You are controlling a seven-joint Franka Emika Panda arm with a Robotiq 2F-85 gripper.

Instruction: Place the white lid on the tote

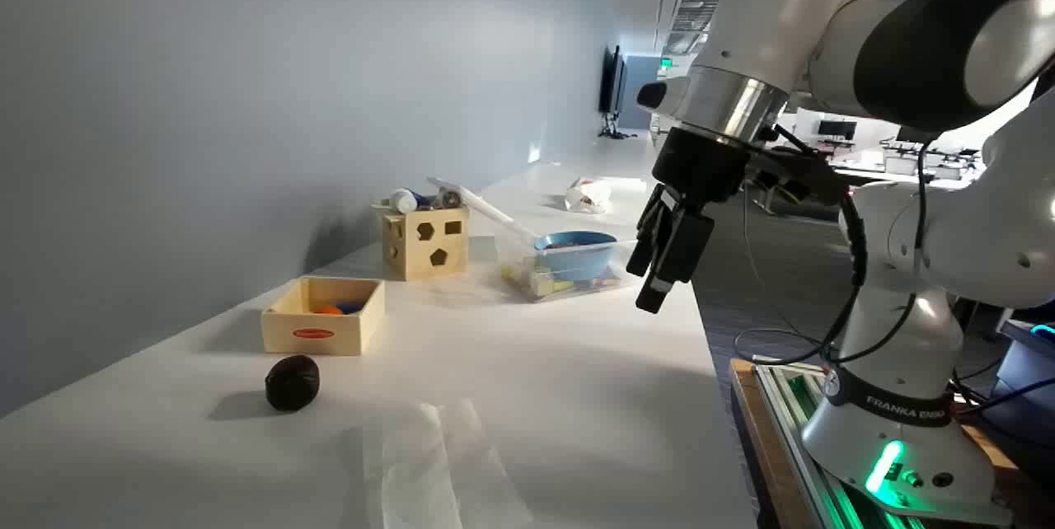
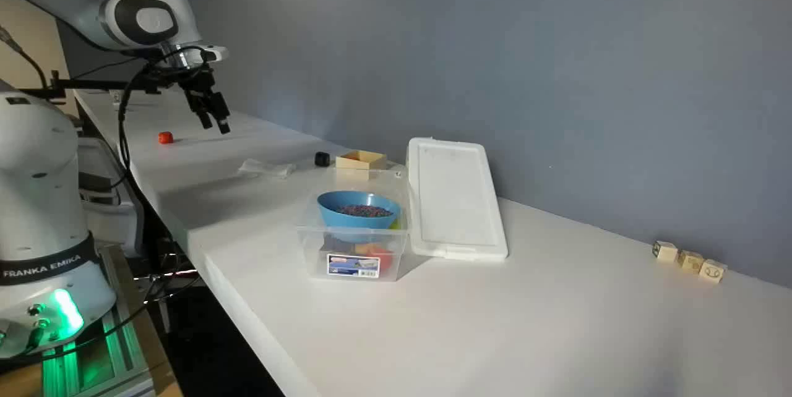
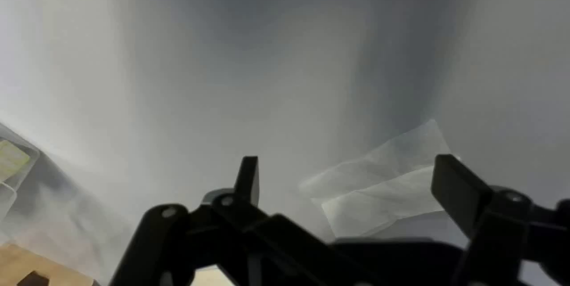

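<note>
The white lid [image 2: 458,199] leans tilted beside the tote in an exterior view. It also shows edge-on as a slanted white bar [image 1: 486,212], its upper end by a wooden shape box. The clear plastic tote [image 2: 315,255] stands open on the table, also seen in an exterior view [image 1: 513,269]. A blue bowl [image 2: 356,221] of small dark bits sits in it, above colourful items. A tote corner [image 3: 31,161] shows at the left of the wrist view. My gripper [image 3: 347,179] is open and empty, above the table, apart from lid and tote; it shows in both exterior views [image 1: 645,286] [image 2: 215,127].
A wooden shape box [image 1: 424,245] with items on top and an open wooden box [image 1: 317,335] stand near the wall. A black round object [image 1: 292,383] and a thin translucent sheet [image 3: 383,188] lie nearby. A red object [image 2: 165,137] and small wooden blocks [image 2: 690,261] lie farther off.
</note>
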